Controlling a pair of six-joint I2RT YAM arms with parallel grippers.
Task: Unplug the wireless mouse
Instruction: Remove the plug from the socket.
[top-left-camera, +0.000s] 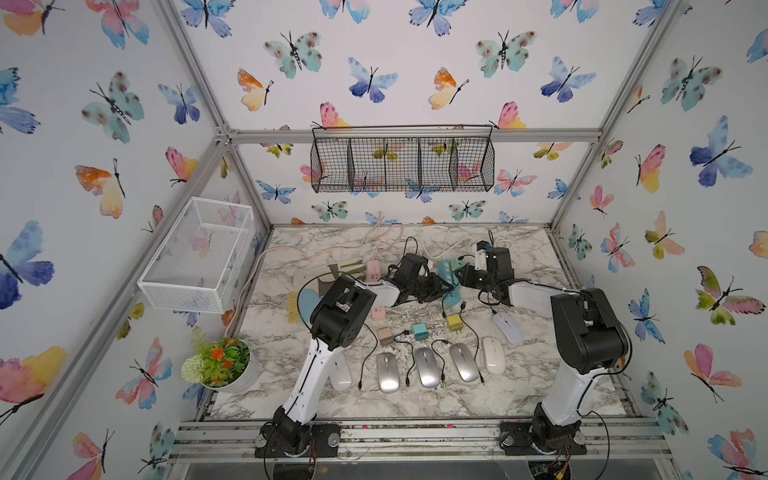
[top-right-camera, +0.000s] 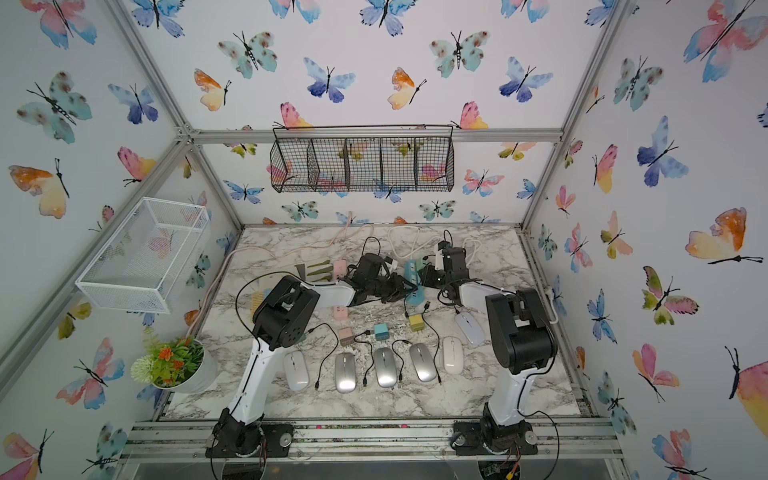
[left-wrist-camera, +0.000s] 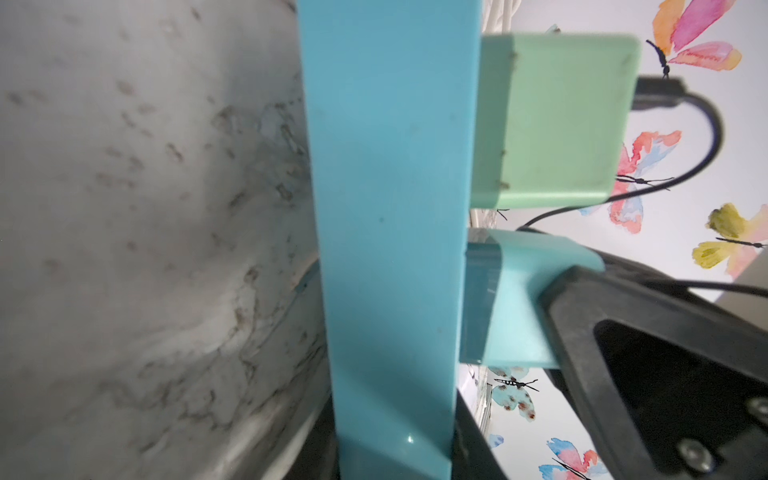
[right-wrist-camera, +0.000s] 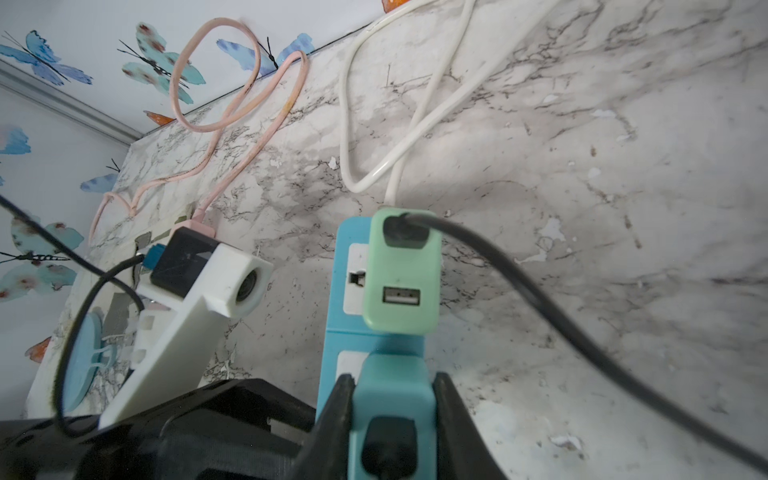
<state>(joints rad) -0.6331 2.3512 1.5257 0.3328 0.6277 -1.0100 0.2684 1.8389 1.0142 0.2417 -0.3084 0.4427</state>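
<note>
The right gripper (right-wrist-camera: 393, 384), jaws partly closed, clamps the teal charger (right-wrist-camera: 392, 405) plugged into the blue power strip (left-wrist-camera: 386, 208) at far centre; the left gripper (left-wrist-camera: 395, 451) clamps the strip itself.

Bright, even light; wrist close-ups only soft in places

Right gripper (right-wrist-camera: 392, 388): my jaws are clamped on the teal adapter (right-wrist-camera: 390, 399). The green adapter (right-wrist-camera: 401, 282) sits just beyond it on the blue power strip (right-wrist-camera: 374, 343), leaving only a narrow gap. The black cable (right-wrist-camera: 540, 291) from the green adapter sweeps across one side of my approach. My left arm's white camera mount (right-wrist-camera: 208, 282) crowds the other. The looped white cord (right-wrist-camera: 345, 124) and pink cord (right-wrist-camera: 232, 108) lie behind the strip. Open marble tabletop (top-left-camera: 415, 401) runs in front of the row of mice (top-left-camera: 426, 368).
</note>
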